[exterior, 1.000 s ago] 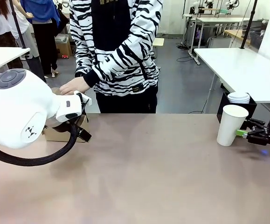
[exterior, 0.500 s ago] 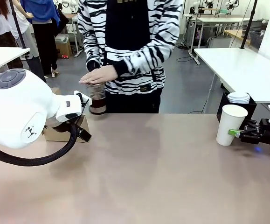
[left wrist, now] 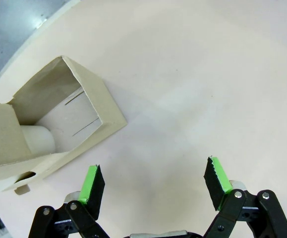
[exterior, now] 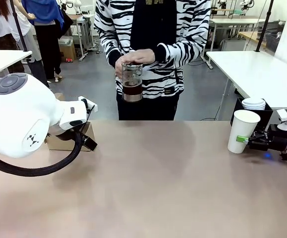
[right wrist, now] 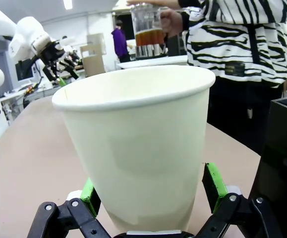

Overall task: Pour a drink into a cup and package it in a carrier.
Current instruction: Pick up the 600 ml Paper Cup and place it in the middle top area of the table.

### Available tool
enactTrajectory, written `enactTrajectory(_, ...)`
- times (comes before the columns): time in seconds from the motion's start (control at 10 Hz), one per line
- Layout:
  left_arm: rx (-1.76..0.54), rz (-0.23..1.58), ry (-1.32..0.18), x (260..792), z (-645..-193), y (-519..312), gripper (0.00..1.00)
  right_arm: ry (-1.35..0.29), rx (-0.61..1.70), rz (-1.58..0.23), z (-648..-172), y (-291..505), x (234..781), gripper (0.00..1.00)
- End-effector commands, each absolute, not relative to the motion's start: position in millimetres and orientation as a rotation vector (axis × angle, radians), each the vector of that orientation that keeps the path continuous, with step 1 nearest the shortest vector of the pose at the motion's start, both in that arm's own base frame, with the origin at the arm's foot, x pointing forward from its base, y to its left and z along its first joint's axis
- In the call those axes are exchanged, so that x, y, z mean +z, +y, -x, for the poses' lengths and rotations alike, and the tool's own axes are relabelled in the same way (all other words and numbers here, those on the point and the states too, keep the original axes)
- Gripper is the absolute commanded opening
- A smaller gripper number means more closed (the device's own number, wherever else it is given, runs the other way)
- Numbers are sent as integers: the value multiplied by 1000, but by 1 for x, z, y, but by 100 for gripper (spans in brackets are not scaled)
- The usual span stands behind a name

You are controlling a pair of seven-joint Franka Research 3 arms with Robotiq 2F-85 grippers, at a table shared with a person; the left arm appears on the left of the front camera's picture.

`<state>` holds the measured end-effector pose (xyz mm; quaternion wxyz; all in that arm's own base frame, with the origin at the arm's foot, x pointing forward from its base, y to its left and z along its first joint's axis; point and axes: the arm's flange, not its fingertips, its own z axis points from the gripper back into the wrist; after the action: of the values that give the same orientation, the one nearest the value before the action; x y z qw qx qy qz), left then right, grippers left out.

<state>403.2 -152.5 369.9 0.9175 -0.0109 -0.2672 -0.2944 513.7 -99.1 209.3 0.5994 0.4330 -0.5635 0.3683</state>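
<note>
The person at the far side holds a clear glass jug (exterior: 132, 82) in both hands at waist height, with the amber drink (exterior: 132, 90) in its lower part. The jug (right wrist: 149, 29) also appears behind the cup. The white paper cup (exterior: 243, 131) stands upright at the table's right. My right gripper (exterior: 243, 140) is open, with a green pad on each side of the base of the cup (right wrist: 138, 148). The brown cardboard carrier (left wrist: 59, 124) lies at the table's left, just beyond my open, empty left gripper (left wrist: 155, 171). My left arm (exterior: 24, 116) partly hides the carrier (exterior: 66, 143).
A black box (exterior: 255, 106) of white lids stands behind the cup at the right table edge; its wall (right wrist: 282, 148) is close beside my right gripper. The brown tabletop (exterior: 158, 178) stretches bare between the arms. Other people and tables are in the background.
The person has lifted the jug from beside the carrier and carried it right, to waist height. My right gripper has slid left around the cup. The left arm is still.
</note>
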Motion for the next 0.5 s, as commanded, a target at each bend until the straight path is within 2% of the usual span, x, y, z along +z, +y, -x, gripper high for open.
enactTrajectory(0.0,-604,25,-551,370,-403,-152,100,-1300,823,-1036,-524,-95,211,100)
enactTrajectory(0.3,-604,25,-551,370,-403,-152,100,-1275,843,-1080,-529,-93,208,100)
enactTrajectory(0.4,-604,25,-551,370,-403,-152,100,-1296,842,-1059,-525,-93,207,80)
